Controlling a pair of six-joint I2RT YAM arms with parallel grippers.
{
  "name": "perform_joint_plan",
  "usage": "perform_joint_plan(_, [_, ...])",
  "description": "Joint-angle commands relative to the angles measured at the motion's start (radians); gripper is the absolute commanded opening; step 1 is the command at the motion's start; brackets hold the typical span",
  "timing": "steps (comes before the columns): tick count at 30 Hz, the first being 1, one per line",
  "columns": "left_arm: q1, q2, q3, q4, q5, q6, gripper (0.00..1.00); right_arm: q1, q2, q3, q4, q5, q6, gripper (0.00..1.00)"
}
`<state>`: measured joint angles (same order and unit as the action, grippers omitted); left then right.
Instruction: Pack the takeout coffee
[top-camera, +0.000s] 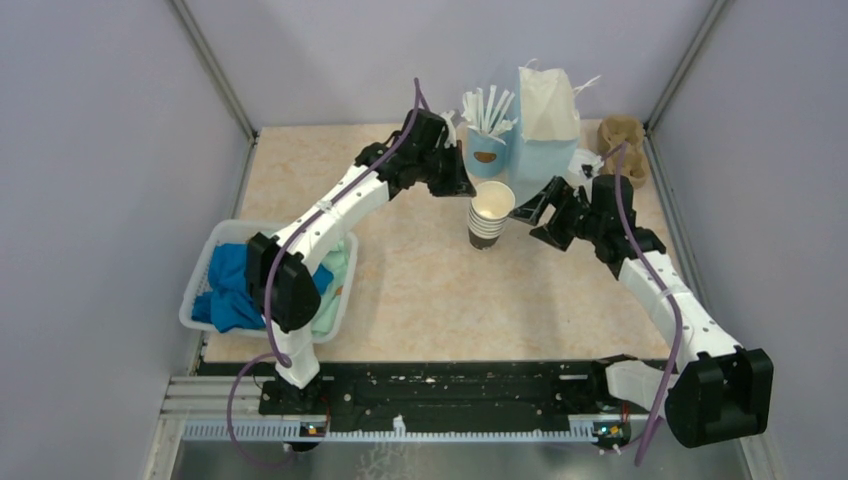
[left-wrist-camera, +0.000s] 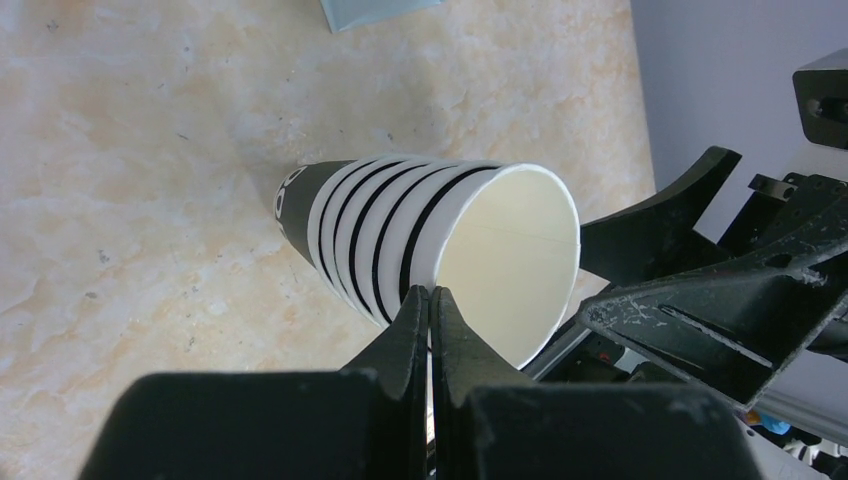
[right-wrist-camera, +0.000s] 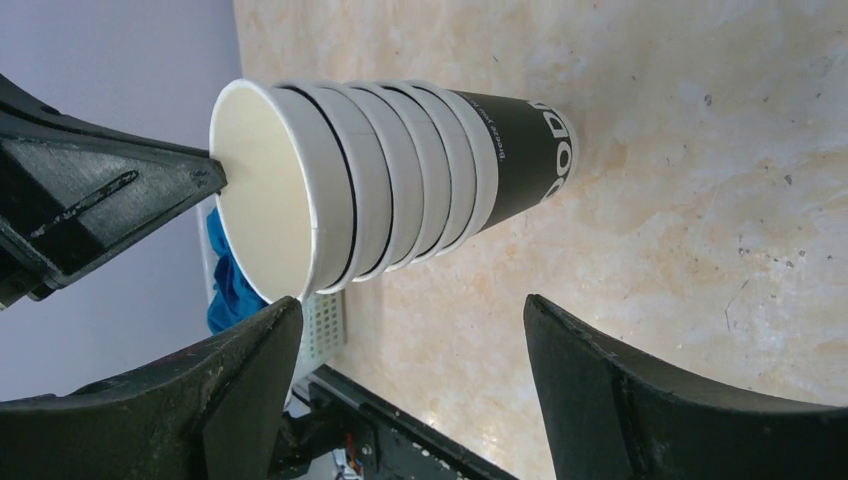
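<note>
Left tool (left-wrist-camera: 430, 296), pressed together, grips the rim of the lidless cup stack (left-wrist-camera: 400, 230) from ten o'clock, holding it; right tool (right-wrist-camera: 410, 303) stands spread at three o'clock, seemingly ready to grasp.

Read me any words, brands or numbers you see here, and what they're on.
"ODD": large white letters, partly wrapped out of sight, on the black band of the stack of paper cups.
Small white print beside it: too small to read.
Nothing else readable.
</note>
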<state>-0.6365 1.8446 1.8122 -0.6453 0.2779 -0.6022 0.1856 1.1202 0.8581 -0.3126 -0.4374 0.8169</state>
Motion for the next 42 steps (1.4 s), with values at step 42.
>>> perform_joint_plan(42, [0.039,-0.263,0.146,-0.215,-0.054,0.103,0.00,0.039,0.086,0.223,-0.257,0.123,-0.235,0.78])
